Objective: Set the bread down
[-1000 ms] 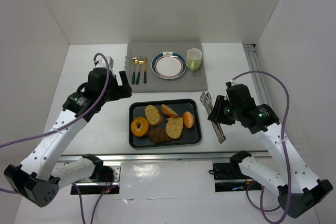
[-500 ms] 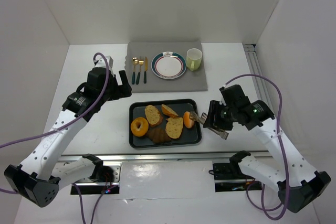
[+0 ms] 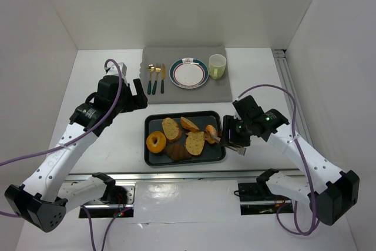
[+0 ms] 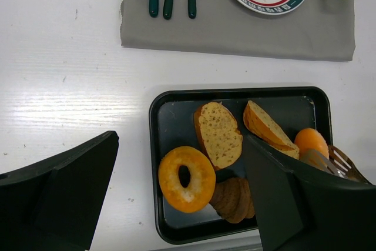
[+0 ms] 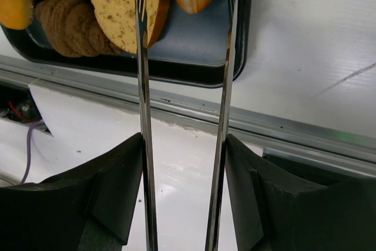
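Two arms are working over a white worktop [image 3: 117,139], and you are viewing them from above. On the far left, your left end effector [image 3: 141,94] is hanging above bare worktop just left of the tray, its fingers spread wide and gripping nothing.

Behind the tray, a grey placemat [image 3: 188,92] is lying flat. From left to right it is carrying three pieces of cutlery [image 3: 155,78], a round plate [image 3: 188,73] and a pale green cup [image 3: 217,66].

Nearer to you, a black tray [image 3: 154,123] is holding all of the bread [image 3: 195,143]. A golden ring bagel [image 3: 155,141] is sitting at its left side, with a dark brown croissant [image 3: 177,151] just beside it at the near edge. Three tan slices [image 3: 171,128] are filling the middle, and a small orange roll [image 3: 210,132] is resting at the right.

Metal tongs [image 3: 216,139] are reaching in from the right. Their two arms are standing apart, and their tips are lying on either side of the roll. Whether they are squeezing it, you cannot tell.

At the right, your right end effector [image 3: 231,133] is pinching the tongs by their handle arms, one finger pressing on each outer side, above the tray's right rim.
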Robot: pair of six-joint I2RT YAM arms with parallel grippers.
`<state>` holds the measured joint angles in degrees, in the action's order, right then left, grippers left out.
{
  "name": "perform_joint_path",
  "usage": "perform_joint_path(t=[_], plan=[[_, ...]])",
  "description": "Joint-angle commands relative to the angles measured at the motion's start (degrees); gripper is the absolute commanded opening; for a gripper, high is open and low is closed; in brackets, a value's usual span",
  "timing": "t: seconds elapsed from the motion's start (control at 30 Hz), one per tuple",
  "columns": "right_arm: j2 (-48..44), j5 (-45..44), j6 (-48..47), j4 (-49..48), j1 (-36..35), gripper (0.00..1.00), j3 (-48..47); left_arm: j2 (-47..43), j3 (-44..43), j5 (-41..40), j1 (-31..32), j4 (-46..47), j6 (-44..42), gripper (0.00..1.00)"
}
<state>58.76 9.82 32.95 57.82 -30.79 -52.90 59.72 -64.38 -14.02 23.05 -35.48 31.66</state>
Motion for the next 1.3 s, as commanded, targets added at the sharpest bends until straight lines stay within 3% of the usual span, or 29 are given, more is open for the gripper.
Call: perform_joint_path(t=[0.0,0.1,0.2,0.37,0.5,0.6,0.7,0.87,1.07,1.2,1.27], plan=[[1.6,-1.0,-0.4,-5.4,-0.5,0.62,0.6,-1.3,-0.4,0.3,-0.3,2.3,-0.8,1.00],[2.1,-2.7,-1.0,-5.9,-1.0,0.55,0.6,-1.3,0.1,0.3,-0.3,2.3,-1.3,1.00],[0.4,-5.9,-0.3,-4.1,-1.0,0.41,-2.1,-1.3,0.1,0.3,-0.3,2.3,-1.3,1.00],[0.6,-8.0,-0.3,-0.9,-1.0,0.29,-9.3,-1.3,0.1,0.3,-0.3,2.8,-1.3,1.00],[4.1,-8.5,-2.3,-2.8,-1.0,0.29,-14.7,-1.3,0.1,0.3,-0.8,2.8,-1.3,1.00],[8.1,-8.0,-4.6,-10.1,-1.0,0.29,-18.2,-1.3,0.1,0.3,-0.8,2.0,-1.3,1.00],[16.1,-6.2,-7.2,-19.1,-1.0,0.29,-22.9,0.0,-0.5,1.6,-1.3,-1.3,-0.8,1.00],[33.2,-10.8,-10.9,-28.4,-2.3,0.29,-33.8,-0.1,0.6,4.9,-1.3,-5.6,-0.2,0.95],[49.9,-12.7,-12.1,-31.4,0.5,0.31,-46.1,-0.7,5.5,7.4,-0.7,-9.7,0.4,0.91],[56.1,-12.6,-12.1,-31.4,1.8,0.36,-49.4,-1.2,8.7,8.2,0.9,-10.9,1.6,0.90],[57.3,-12.0,-12.1,-32.0,2.3,0.45,-50.0,-1.2,9.9,9.9,1.4,-10.9,1.6,0.91]])
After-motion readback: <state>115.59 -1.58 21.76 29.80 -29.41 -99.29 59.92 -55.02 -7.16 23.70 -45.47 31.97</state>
